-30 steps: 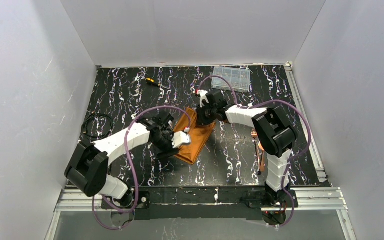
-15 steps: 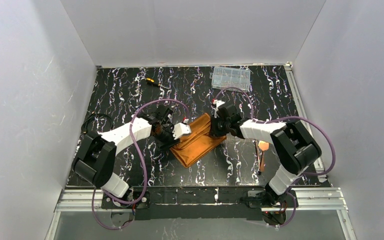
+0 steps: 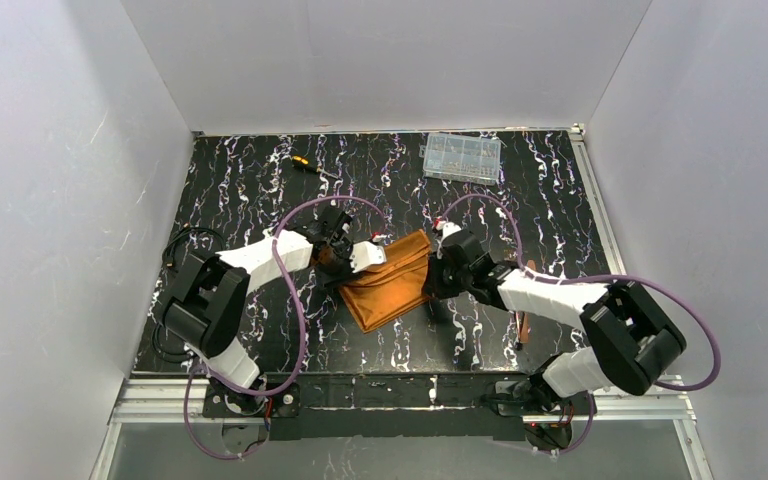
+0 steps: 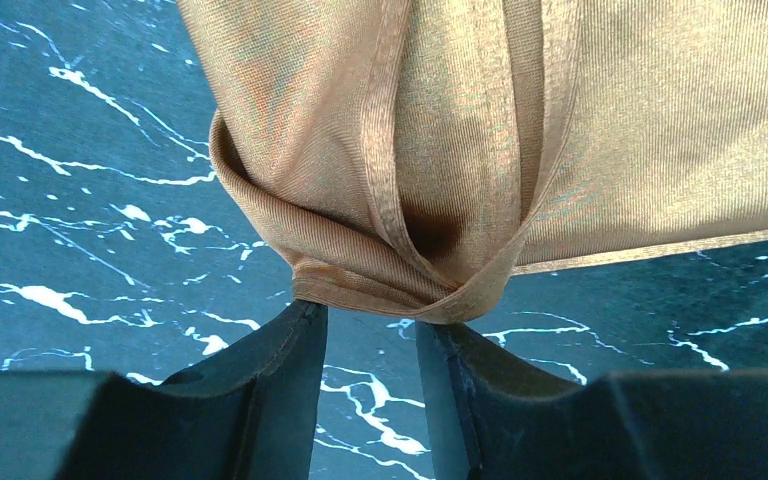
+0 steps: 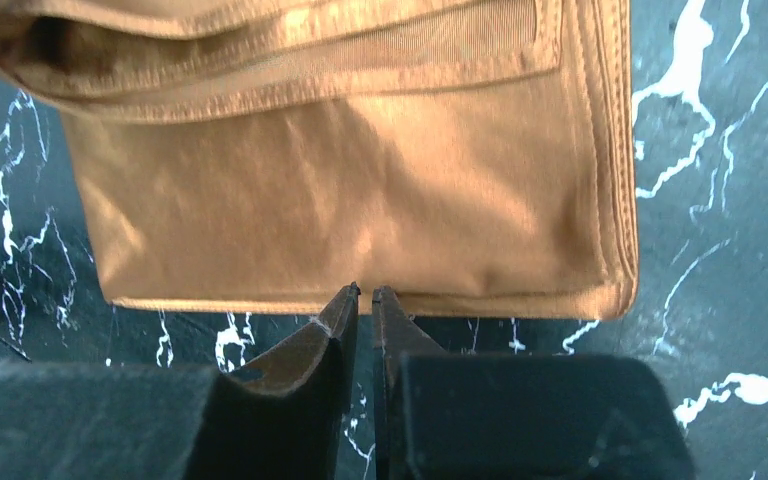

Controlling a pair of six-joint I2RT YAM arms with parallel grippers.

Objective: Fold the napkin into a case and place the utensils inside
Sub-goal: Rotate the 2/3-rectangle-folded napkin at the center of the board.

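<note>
Folded rust-orange napkin (image 3: 392, 285) on a black counter (image 3: 260, 180); left hand (image 4: 365, 320) pinches its bunched corner, right hand (image 5: 365, 292) pinches 1 edge, seemingly to square the fold.

The left gripper (image 4: 372, 325) and right gripper (image 5: 365, 295) block both ends of the napkin (image 3: 390, 290); its near side is open, cutlery (image 3: 523, 328) lying rightward.
</note>
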